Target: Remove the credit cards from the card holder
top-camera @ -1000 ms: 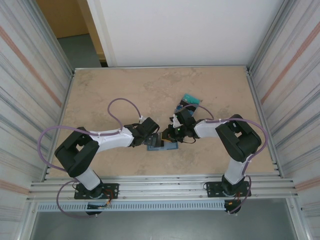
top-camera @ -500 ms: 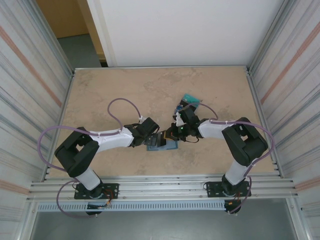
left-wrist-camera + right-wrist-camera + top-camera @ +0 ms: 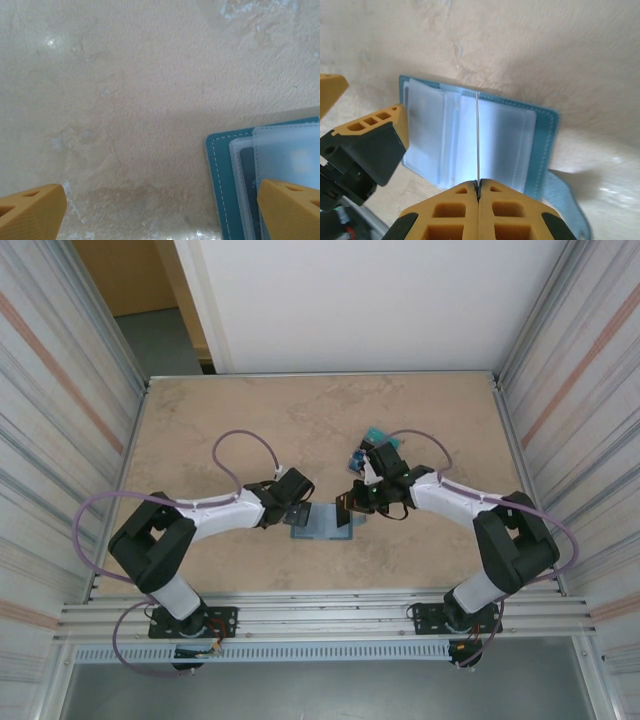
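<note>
The teal-blue card holder [image 3: 322, 522] lies open on the table, its pale sleeves [image 3: 470, 135] facing up. My right gripper [image 3: 354, 502] is shut on a thin credit card [image 3: 478, 137]. The card shows edge-on in the right wrist view, standing upright over the holder's right half, and looks dark [image 3: 345, 505] from above. My left gripper [image 3: 302, 508] is open at the holder's left edge. One of its fingers [image 3: 292, 210] overlaps the holder's corner [image 3: 222, 175] and nothing is between them. A pile of credit cards [image 3: 378, 437] lies further back.
Bare beige tabletop [image 3: 230, 430] stretches to the left and behind. Corrugated metal walls [image 3: 60, 420] close in both sides. The holder's closure tab [image 3: 565, 205] sticks out at its right. The left gripper's finger [image 3: 370, 145] stands close to the held card.
The right gripper has moved up and to the right, taking the card with it. The left gripper has stayed at the holder's left edge.
</note>
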`<state>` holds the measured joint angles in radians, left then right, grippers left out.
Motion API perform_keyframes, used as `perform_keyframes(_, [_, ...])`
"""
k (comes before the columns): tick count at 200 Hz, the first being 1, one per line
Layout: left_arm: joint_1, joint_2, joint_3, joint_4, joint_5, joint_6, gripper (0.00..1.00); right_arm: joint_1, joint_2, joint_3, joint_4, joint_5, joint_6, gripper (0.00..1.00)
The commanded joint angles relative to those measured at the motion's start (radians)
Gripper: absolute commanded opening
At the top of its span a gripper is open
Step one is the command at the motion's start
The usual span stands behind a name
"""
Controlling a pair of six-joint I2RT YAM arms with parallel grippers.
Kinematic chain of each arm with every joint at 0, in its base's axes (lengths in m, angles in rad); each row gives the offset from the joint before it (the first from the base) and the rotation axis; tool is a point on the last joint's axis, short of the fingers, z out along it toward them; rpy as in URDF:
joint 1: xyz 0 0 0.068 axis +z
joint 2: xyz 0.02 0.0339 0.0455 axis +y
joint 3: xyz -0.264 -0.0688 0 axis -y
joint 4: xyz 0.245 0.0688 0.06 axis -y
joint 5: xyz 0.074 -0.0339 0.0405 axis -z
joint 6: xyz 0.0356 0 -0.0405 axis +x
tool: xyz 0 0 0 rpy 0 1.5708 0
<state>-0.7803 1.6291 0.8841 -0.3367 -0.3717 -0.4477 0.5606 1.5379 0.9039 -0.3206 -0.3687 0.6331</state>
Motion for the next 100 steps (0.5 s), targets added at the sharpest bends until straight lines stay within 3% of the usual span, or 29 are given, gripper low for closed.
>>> perform_keyframes(1, [0.001,-0.025,0.043,-0.025,-0.018,0.046,0.99,-0.007,-0.060,0.089,-0.153,0.115,-0.146,0.03])
perform_keyframes(62, [-0.011,-0.145,0.021,-0.045,0.040,0.008,0.99,-0.025,-0.073,0.285,-0.293,0.265,-0.445,0.02])
perform_keyframes(100, [-0.032,-0.203,-0.021,-0.075,0.046,-0.033,0.99,-0.031,-0.048,0.351,-0.276,0.387,-0.652,0.00])
